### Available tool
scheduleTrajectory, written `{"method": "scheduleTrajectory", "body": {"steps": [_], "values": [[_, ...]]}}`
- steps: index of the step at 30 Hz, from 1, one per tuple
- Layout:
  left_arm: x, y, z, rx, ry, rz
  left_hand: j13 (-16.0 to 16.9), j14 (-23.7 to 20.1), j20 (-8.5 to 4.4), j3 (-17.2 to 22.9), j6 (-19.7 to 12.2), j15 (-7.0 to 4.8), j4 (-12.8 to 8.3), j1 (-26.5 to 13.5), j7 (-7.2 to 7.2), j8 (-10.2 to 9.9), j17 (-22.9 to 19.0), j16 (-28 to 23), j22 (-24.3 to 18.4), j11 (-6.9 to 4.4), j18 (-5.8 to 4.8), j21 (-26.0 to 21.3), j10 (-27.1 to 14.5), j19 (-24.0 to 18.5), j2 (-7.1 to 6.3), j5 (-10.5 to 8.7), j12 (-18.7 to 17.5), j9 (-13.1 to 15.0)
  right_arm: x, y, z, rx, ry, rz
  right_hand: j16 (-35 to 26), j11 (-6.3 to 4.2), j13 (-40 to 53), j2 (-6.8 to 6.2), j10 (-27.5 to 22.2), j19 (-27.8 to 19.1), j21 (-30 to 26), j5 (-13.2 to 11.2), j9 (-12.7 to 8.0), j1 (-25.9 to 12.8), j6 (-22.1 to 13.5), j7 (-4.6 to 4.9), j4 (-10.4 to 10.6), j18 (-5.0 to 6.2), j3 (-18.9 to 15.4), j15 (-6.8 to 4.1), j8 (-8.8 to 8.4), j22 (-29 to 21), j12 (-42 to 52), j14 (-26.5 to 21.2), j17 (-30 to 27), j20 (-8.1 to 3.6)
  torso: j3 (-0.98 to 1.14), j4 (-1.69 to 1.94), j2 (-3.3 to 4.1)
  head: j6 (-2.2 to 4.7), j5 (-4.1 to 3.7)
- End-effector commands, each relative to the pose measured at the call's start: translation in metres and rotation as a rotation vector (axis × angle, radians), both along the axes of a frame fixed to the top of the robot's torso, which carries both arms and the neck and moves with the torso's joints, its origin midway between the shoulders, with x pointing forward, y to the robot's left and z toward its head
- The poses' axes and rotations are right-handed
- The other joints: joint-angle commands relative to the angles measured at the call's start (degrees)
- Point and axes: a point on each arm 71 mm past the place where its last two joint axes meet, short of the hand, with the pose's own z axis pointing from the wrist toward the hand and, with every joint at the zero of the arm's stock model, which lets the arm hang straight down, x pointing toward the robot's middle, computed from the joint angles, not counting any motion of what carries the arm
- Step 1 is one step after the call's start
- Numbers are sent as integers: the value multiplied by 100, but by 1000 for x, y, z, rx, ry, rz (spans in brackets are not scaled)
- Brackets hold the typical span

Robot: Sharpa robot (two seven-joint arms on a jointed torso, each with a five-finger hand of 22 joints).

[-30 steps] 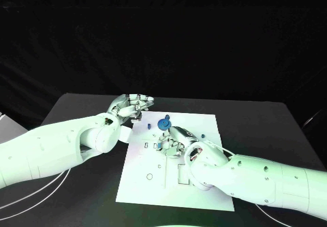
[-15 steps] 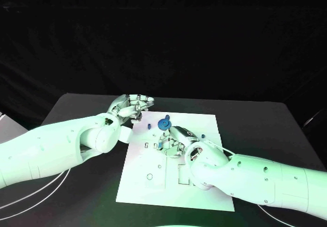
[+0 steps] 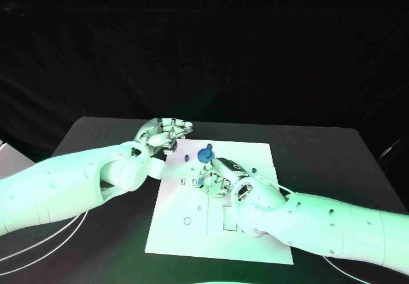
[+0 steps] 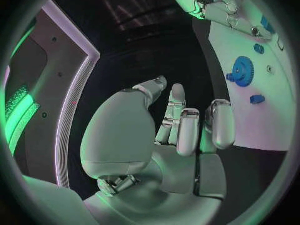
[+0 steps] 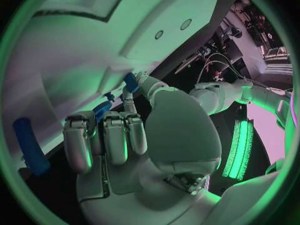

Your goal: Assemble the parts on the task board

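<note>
Nothing has shifted since a second ago: from the head, the right hand (image 3: 218,175) hunches curled over the white task board (image 3: 247,236) beside the blue gear (image 3: 205,155); the left wrist shows the left hand (image 4: 169,135) empty, fingers together; the right wrist shows a blue peg (image 5: 30,146).
</note>
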Motion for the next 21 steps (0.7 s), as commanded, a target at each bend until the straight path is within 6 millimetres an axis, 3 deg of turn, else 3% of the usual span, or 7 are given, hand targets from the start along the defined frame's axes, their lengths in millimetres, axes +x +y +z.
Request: {"method": "scheduleTrajectory", "body": {"steps": [1, 7, 21], "values": [[0, -2, 1, -4, -4, -18, 18, 268, 6, 27, 1, -11, -3, -51, -16, 32, 682, 36, 7, -8, -50, 26, -32, 24, -12, -20, 43, 8, -1, 2, -1, -17, -5, 20, -13, 31, 1475, -47, 576, 600, 25, 18, -14, -85, -79, 13, 39, -81, -32, 51, -30, 1507, -9, 567, 1323, 17, -1, 4, -4, -7, 5], [0, -2, 1, -3, -3, -17, 18, 268, 6, 27, 1, -11, -3, -51, -16, 32, 682, 36, 7, -8, -50, 26, -32, 24, -12, -20, 43, 8, -2, 2, -1, -16, -8, 24, -14, 80, 1424, -171, 526, 600, 25, 16, -39, -209, -216, 66, 102, -81, -171, 95, -78, 1507, -83, 566, 1321, 56, -3, 1, -3, -4, 6], [0, -1, 0, 0, 0, -18, 26, 276, 6, 28, -1, -11, -5, -49, -16, 33, 699, 42, 6, -9, -50, 27, -36, 24, -13, -20, 57, 7, -2, 2, 1, 6, -30, 23, -28, 135, 1303, -219, 402, 600, 25, 19, -69, -243, -409, 121, 261, -81, -542, 146, -134, 1507, -261, 557, 1287, 112, -1, 0, 0, 6, 9]]}}
